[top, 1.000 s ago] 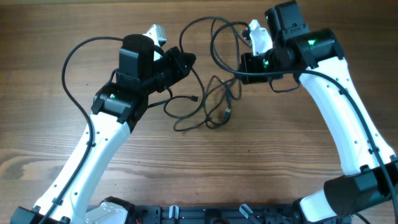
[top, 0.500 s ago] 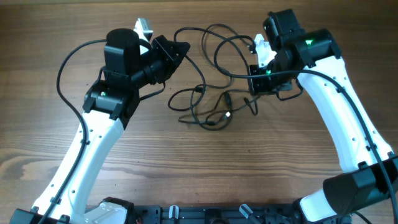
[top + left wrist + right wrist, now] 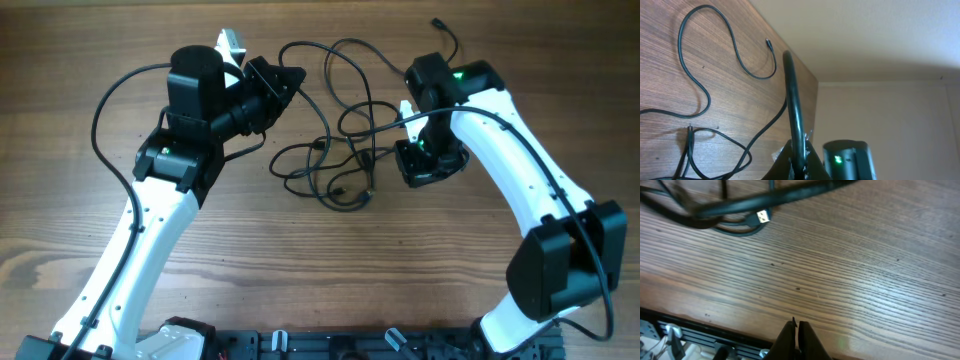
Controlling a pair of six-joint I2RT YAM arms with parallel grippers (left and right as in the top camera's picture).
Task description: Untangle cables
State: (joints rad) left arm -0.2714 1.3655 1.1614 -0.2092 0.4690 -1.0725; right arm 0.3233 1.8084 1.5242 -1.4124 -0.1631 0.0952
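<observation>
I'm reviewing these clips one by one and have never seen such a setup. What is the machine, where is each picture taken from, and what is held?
Two robot arms stand at a wooden table. One picture looks down from above; the other two come from a camera on each wrist. Thin black cables lie in loose tangled loops between the arms. The left pincer is shut on one cable, which rises out of it. The right pincer is shut with nothing seen in it, over the wood; a small plug lies beyond.
</observation>
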